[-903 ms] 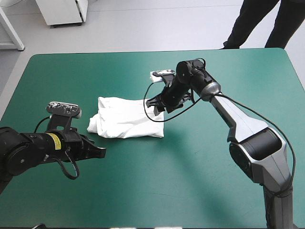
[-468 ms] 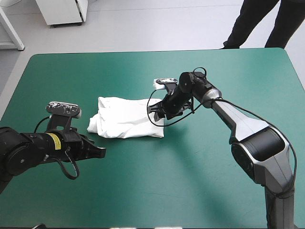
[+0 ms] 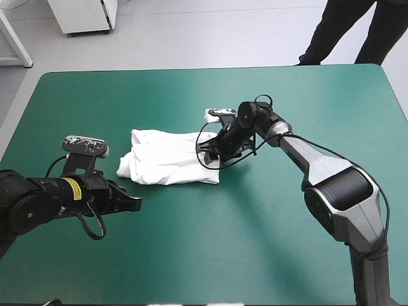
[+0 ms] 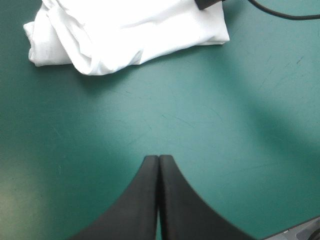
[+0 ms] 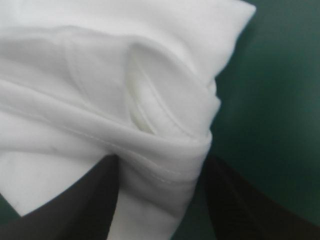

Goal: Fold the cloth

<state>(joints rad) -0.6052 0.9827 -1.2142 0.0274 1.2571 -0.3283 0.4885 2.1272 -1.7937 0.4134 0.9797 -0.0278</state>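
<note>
Teal-green table (image 3: 287, 255) is seen under the T-shirt (image 3: 169, 159), a white folded bundle laid approx. mid-table. R gripper (image 3: 209, 152) is set at the T-shirt's right edge, fingers apart w/ a fold between them. L gripper (image 3: 131, 203) is parked off the T-shirt's near-left corner, not touching, fingers pressed together.

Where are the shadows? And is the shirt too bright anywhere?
High view: a soft shadow lies on the cover under the right arm, beside the T-shirt. Left wrist view: the T-shirt glares white, its creases mostly washed out; a dark shadow crosses the cover beside it. Right wrist view: gentle grey shading shows the folds, no glare.
</note>
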